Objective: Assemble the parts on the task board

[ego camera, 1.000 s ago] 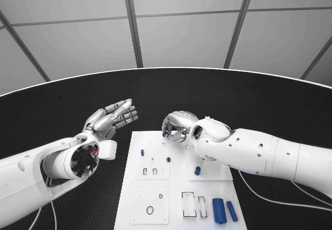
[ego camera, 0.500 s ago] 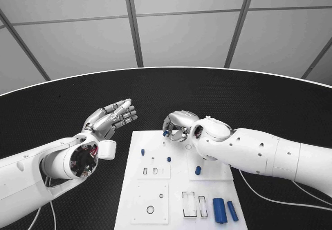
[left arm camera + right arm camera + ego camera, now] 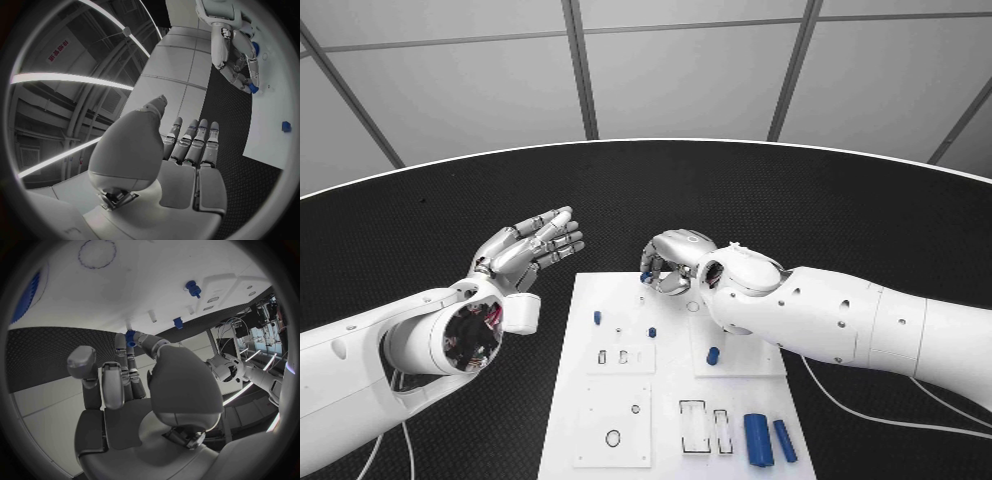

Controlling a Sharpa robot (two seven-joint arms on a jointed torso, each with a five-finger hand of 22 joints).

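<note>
Looking down on a round black worktop [image 3: 776, 190] with a white task board [image 3: 678, 400] lying at its middle. Left hand [image 3: 531, 247] raised above the worktop just beside the board's far left corner, palm facing sideways, fingers straight and spread, holding nothing; seen from its own wrist as an open palm [image 3: 187, 150] with fingers side by side. Right hand [image 3: 671, 263] curled over the board's far edge, fingertips [image 3: 131, 342] pinching a small blue part [image 3: 130, 336] just above the white surface; same blue part [image 3: 250, 88] seen at the fingertips from the left wrist. Other small blue pieces on the board: a short peg [image 3: 597, 318] near the left edge, another peg [image 3: 651, 332] just to its right, a rounded piece [image 3: 711, 355] on the right panel below the right arm. Two long blue bars [image 3: 767, 439] lying side by side at the board's near right corner, touching or nearly so. Dark outlined slots in the board: two small rectangles [image 3: 612, 357], a small ring [image 3: 635, 408], an oval [image 3: 613, 438] and two tall rectangles [image 3: 705, 427]. Red sign [image 3: 57, 50] on the ceiling in the left wrist view, characters too small to read. No brand or label readable on board or parts.
</note>
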